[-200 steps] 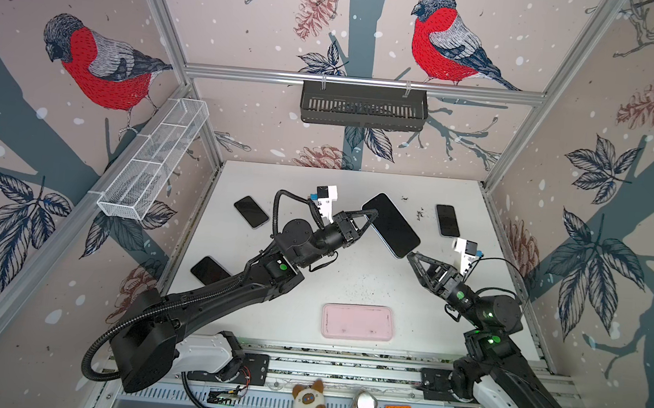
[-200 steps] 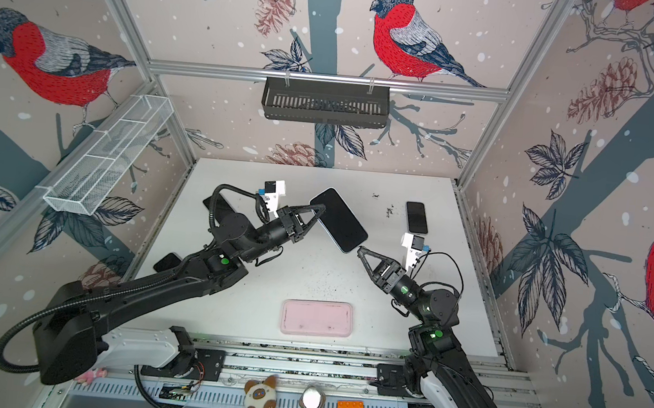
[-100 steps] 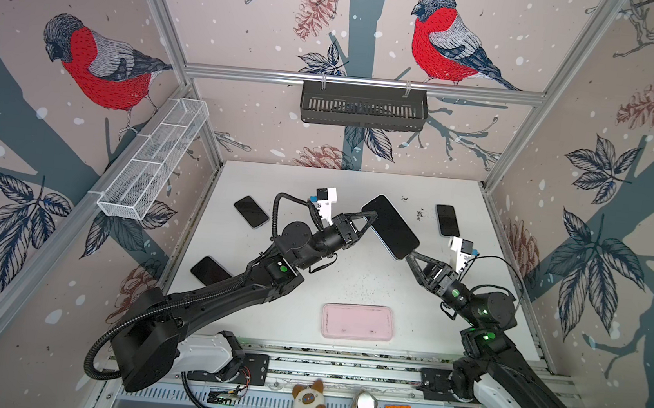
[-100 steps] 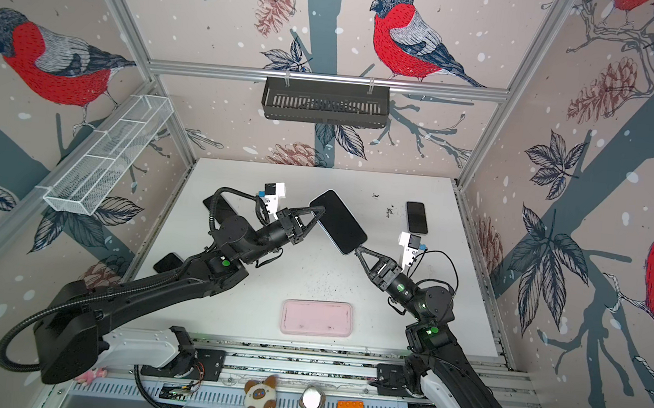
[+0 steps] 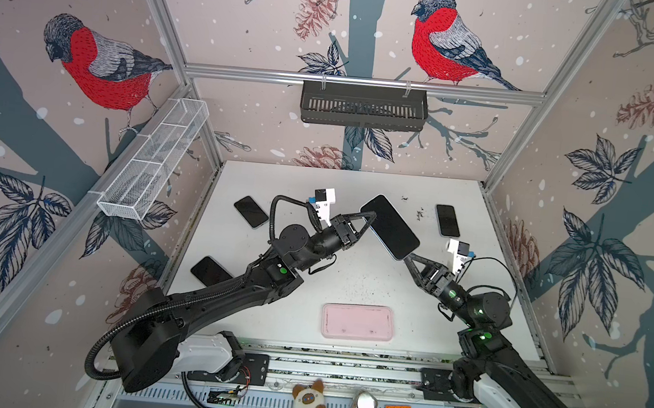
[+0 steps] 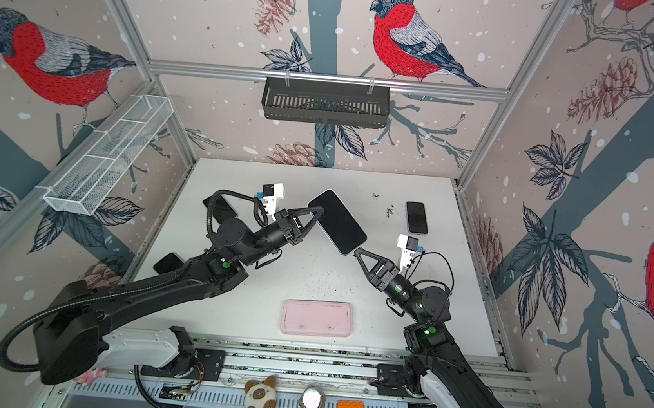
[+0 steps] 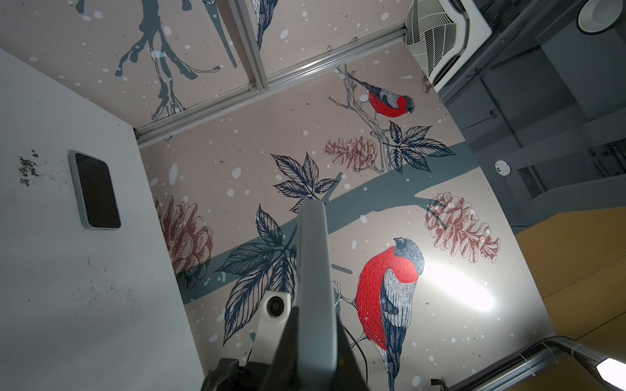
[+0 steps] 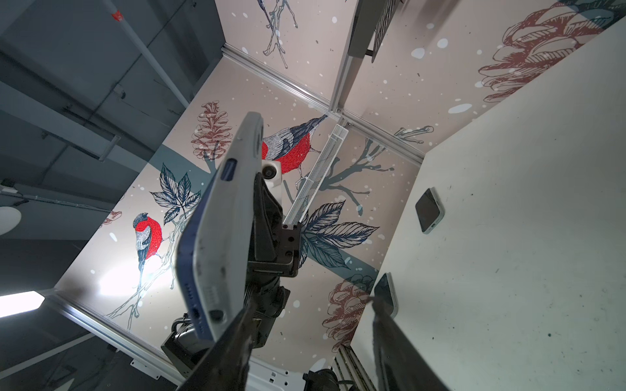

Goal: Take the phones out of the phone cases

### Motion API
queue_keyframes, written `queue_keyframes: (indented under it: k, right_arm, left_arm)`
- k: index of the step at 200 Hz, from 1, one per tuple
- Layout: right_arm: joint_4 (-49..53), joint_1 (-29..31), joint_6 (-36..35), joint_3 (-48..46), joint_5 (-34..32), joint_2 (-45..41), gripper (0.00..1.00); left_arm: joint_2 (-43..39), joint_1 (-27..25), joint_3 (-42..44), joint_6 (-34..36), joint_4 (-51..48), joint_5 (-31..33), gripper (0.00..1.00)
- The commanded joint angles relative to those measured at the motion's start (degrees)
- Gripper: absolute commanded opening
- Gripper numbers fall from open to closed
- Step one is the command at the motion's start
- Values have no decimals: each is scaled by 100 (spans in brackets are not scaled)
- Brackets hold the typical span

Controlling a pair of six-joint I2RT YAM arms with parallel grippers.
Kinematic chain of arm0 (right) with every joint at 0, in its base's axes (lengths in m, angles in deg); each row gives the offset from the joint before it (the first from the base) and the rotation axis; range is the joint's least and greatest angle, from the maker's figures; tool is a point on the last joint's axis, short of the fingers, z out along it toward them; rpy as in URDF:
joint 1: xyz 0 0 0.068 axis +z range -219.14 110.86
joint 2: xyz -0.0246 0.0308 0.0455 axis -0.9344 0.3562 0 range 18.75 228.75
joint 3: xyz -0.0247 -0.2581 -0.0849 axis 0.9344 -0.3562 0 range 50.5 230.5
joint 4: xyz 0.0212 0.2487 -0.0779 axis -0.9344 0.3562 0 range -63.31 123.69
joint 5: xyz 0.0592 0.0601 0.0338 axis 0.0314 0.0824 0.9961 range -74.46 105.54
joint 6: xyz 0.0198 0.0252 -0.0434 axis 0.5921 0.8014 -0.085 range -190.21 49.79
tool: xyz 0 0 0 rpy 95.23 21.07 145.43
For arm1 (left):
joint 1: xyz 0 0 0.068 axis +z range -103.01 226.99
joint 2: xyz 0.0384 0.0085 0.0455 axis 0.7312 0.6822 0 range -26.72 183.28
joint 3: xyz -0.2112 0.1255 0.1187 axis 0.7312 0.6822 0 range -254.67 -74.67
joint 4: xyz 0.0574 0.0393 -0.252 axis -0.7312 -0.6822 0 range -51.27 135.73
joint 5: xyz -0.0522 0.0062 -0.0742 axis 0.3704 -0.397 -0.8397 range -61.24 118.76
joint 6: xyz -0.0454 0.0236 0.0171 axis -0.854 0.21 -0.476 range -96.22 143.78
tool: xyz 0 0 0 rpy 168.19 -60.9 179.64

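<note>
Cased phone (image 5: 390, 227) in left end effector (image 5: 369, 219), right end effector (image 5: 409, 258) alongside

left arm (image 5: 226, 293) covers one corner of a dark phone (image 5: 208, 269) on the table (image 5: 350, 281). right arm (image 5: 535, 401) runs off the bottom edge in both top views. right wrist view: right gripper (image 8: 313, 301) fingers (image 8: 233, 345) cut by the frame; contact with the held phone (image 8: 220, 237) cannot be told.

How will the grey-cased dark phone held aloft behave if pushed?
Probably stiff: the grey-cased dark phone shows no sag though the left claw pinches only one edge. It may pivot in that grip. Its matte case likely resists slipping.
</note>
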Motion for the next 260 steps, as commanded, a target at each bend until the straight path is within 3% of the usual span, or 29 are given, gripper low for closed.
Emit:
queue_keyframes:
  k: [1,119,260]
  right_arm:
    - [-203,2,-25,-12,-61,37,57]
    - [-179,176,8,-199,-69,-496,61]
    - [-258,359,-157,9,-223,-24,63]
  left_arm:
    - [-10,-2,16,-151,728,-38,0]
    - [-62,-24,121,-73,607,-5,0]
    - [0,-74,251,-33,855,-67,0]
